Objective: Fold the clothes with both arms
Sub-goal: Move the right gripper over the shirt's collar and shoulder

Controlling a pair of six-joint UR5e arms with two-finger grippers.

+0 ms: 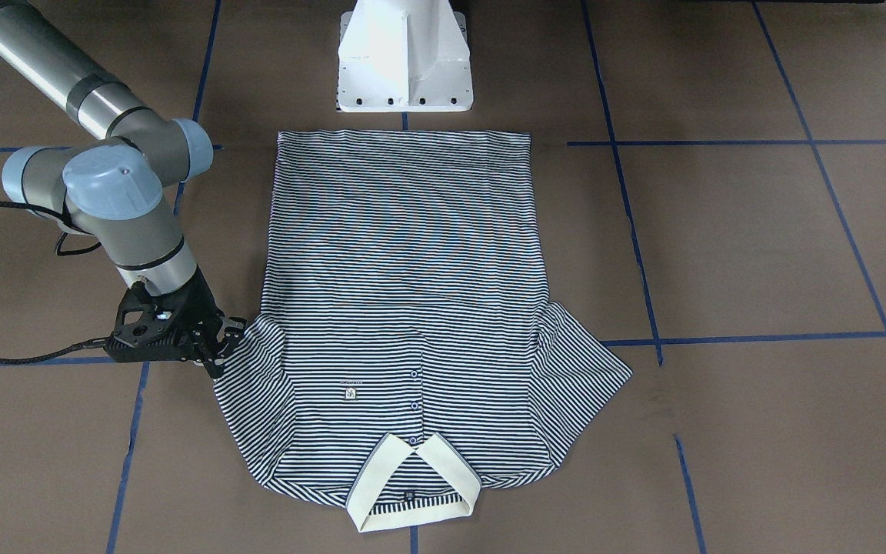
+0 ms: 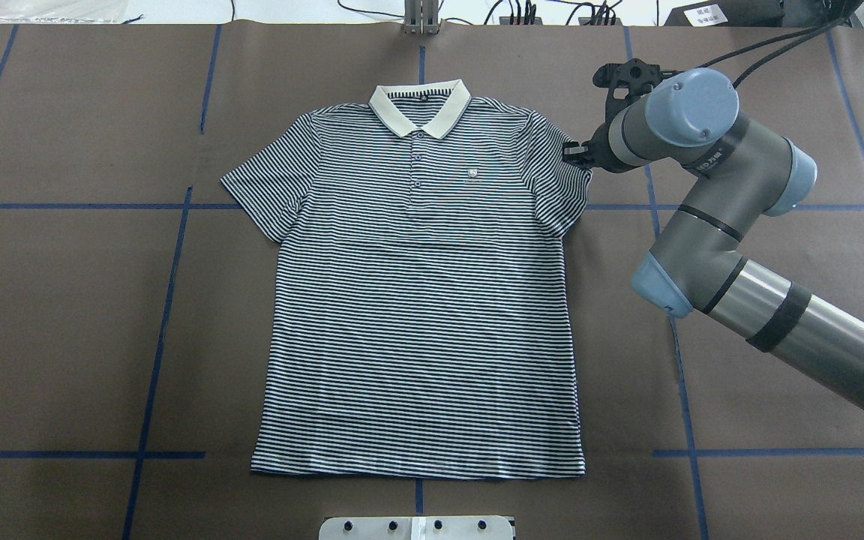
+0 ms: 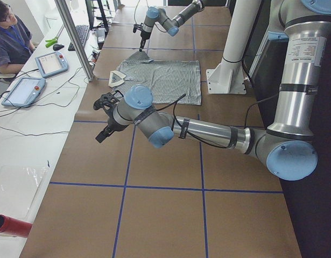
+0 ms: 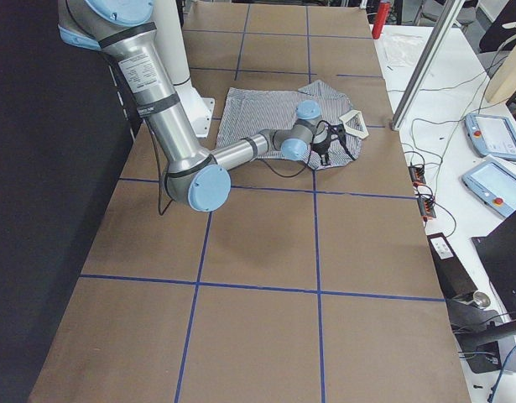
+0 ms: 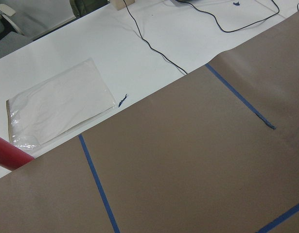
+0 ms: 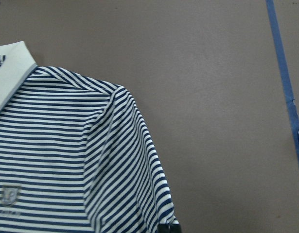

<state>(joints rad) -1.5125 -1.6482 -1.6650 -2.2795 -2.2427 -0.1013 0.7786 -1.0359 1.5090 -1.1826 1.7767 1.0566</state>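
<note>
The striped polo shirt [image 2: 424,300] lies flat and face up on the brown table, cream collar [image 2: 418,109] at the far side, hem towards the robot. It also shows in the front view [image 1: 404,254]. My right gripper [image 2: 573,154] [image 1: 221,346] is down at the hem of the sleeve on my right. In the right wrist view a black fingertip [image 6: 168,228] sits on that sleeve's corner, and the gripper looks shut on it. My left gripper [image 3: 100,137] hovers over bare table well left of the shirt; I cannot tell whether it is open or shut.
The white pedestal base [image 1: 404,54] stands just behind the shirt's hem. Blue tape lines [image 2: 169,300] grid the table. A red cylinder [image 5: 8,155] and a plastic bag [image 5: 57,109] lie on the white desk past the table's far edge. An operator sits there with tablets [image 3: 25,88].
</note>
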